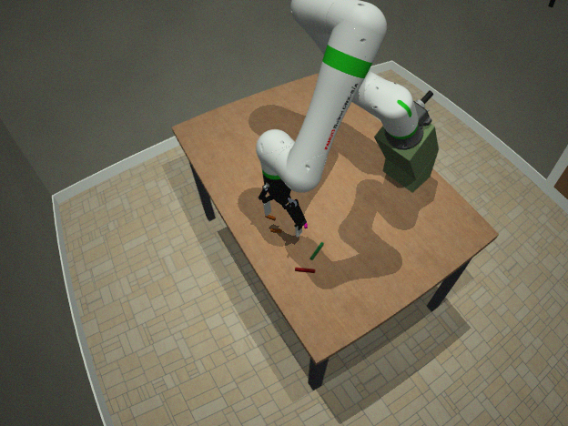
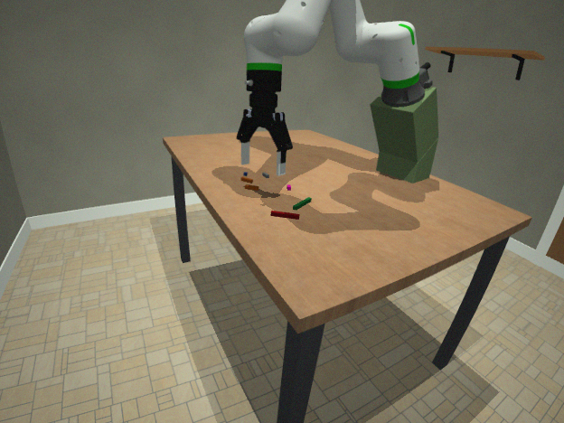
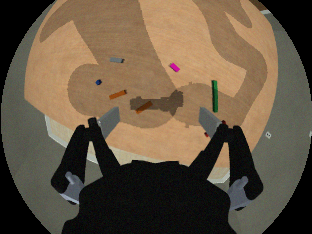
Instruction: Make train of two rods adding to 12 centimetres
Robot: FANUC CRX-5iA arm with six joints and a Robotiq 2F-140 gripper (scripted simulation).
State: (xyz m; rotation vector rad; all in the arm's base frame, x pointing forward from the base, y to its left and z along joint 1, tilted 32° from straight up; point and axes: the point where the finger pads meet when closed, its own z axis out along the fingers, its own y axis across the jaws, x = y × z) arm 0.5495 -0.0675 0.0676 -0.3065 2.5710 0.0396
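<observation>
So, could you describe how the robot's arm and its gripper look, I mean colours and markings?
The arm is glossy white with rounded joints, bright green bands at several joints and red and dark lettering along one link. It stands on an olive-green block pedestal. The gripper is black, with two angular linkages ending in light grey fingertips. No loose cables are visible.

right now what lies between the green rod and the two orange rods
Only bare, shadowed table top lies between the green rod and the orange rods, seen in the exterior view; the magenta rod sits aside.
</observation>
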